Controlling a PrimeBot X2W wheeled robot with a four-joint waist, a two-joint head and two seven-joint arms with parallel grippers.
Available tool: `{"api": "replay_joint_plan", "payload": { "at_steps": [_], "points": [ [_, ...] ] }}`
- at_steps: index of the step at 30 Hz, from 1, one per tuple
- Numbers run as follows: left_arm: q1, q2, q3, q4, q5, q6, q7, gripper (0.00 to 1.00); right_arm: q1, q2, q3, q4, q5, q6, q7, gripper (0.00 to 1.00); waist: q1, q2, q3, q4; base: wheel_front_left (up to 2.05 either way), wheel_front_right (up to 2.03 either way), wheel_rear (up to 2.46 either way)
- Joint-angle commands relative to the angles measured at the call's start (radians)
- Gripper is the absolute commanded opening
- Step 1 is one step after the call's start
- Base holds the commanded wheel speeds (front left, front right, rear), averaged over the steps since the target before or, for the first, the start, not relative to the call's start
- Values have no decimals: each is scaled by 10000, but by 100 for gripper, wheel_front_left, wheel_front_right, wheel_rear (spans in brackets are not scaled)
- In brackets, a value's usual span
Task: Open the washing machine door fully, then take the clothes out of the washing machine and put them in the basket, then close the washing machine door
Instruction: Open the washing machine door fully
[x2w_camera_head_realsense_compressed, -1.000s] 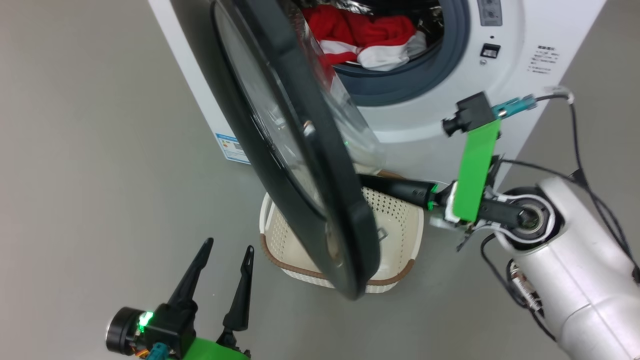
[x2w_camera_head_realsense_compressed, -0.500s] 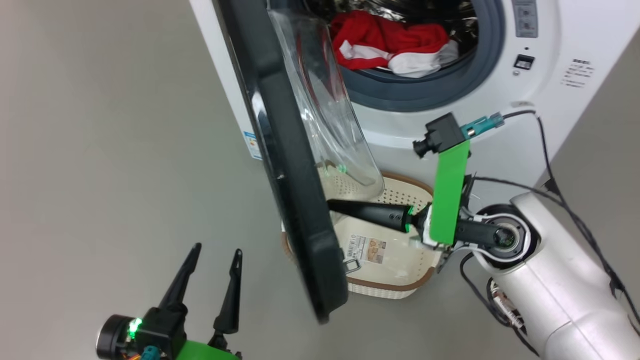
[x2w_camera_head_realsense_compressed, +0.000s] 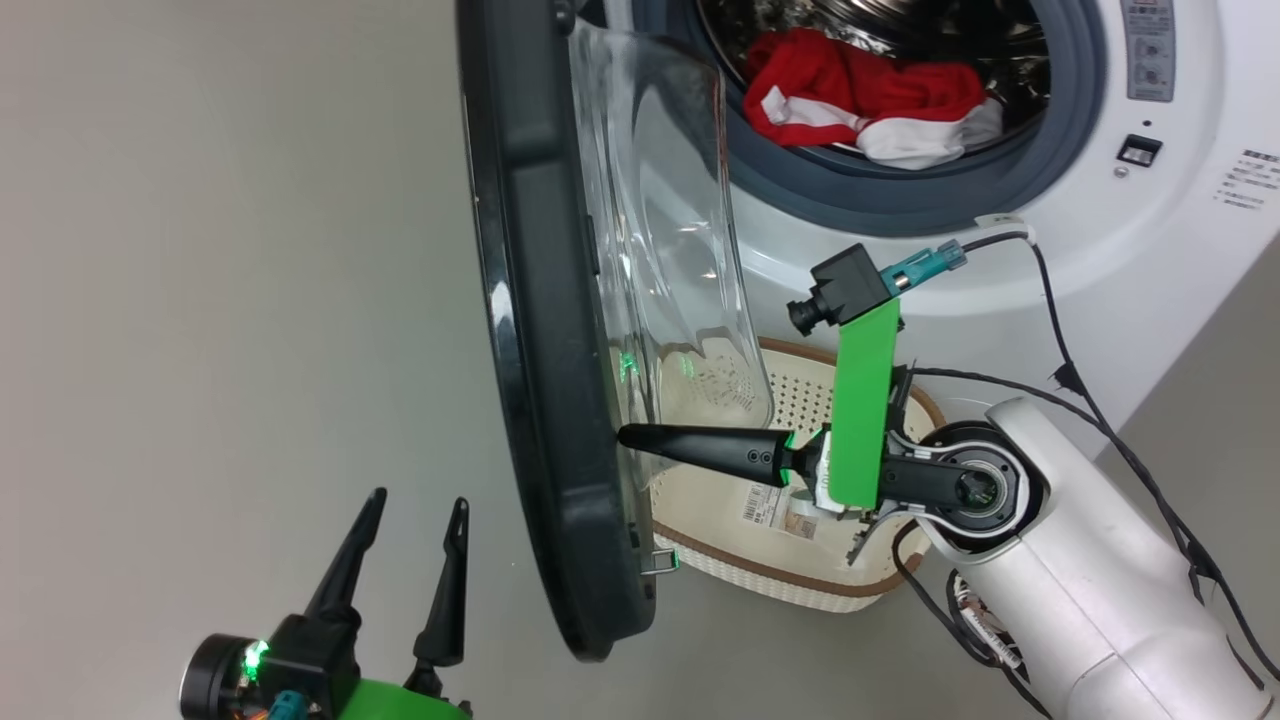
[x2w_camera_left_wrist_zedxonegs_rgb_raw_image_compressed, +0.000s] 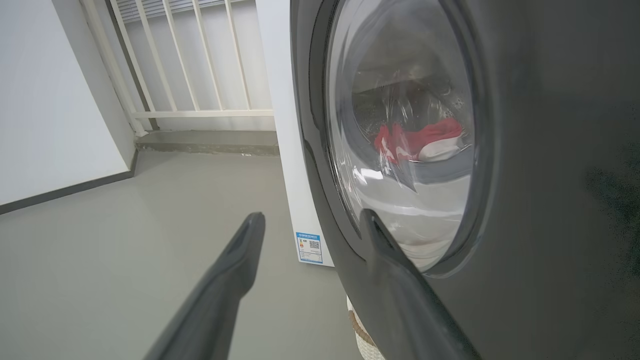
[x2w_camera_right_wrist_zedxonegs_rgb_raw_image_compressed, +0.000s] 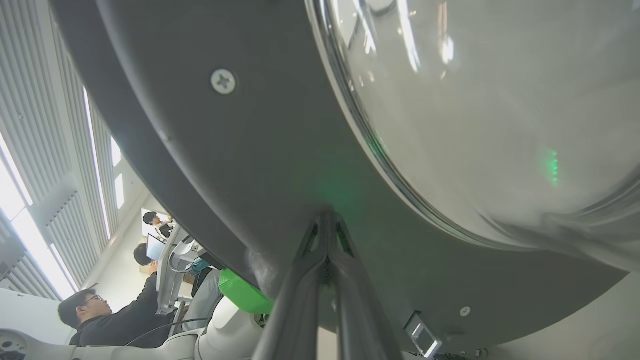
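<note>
the right gripper (x2w_camera_head_realsense_compressed: 628, 437), jaws pinched together and empty, sets its tip against the inner face of the door (x2w_camera_head_realsense_compressed: 535, 380), seemingly to push it wider. the left gripper (x2w_camera_head_realsense_compressed: 418, 500) hangs outside the door, jaws wide, holding nothing. the clothes (x2w_camera_head_realsense_compressed: 860, 95) lie inside the washer (x2w_camera_head_realsense_compressed: 1000, 260). the basket (x2w_camera_head_realsense_compressed: 800, 590) sits below the opening, handy for unloading.

Clothes (x2w_camera_head_realsense_compressed: 860, 95) in the washing machine (x2w_camera_head_realsense_compressed: 1150, 300), basket (x2w_camera_head_realsense_compressed: 790, 590) on the floor (x2w_camera_head_realsense_compressed: 200, 300) before it, right of the door (x2w_camera_head_realsense_compressed: 530, 400).
</note>
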Motion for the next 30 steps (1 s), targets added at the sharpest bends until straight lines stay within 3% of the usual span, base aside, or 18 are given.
{"api": "replay_joint_plan", "payload": {
  "at_steps": [1, 14, 30],
  "points": [
    [-39, 135, 397, -187, -36, 131, -94, 100, 169, 390, 179, -373, -20, 16, 31, 0, 0, 0, -18, 186, 0, 0, 0],
    [-30, 135, 500, -116, 14, 132, -94, 100, 177, 777, 368, -357, 18, 16, 21, 0, 0, 0, -62, 601, 0, 0, 0],
    [-29, 135, 681, 1, 43, 100, -94, 100, 338, 900, 376, -273, 9, 16, -66, 0, 0, 0, -265, 573, 0, 0, 0]
  ]
}}
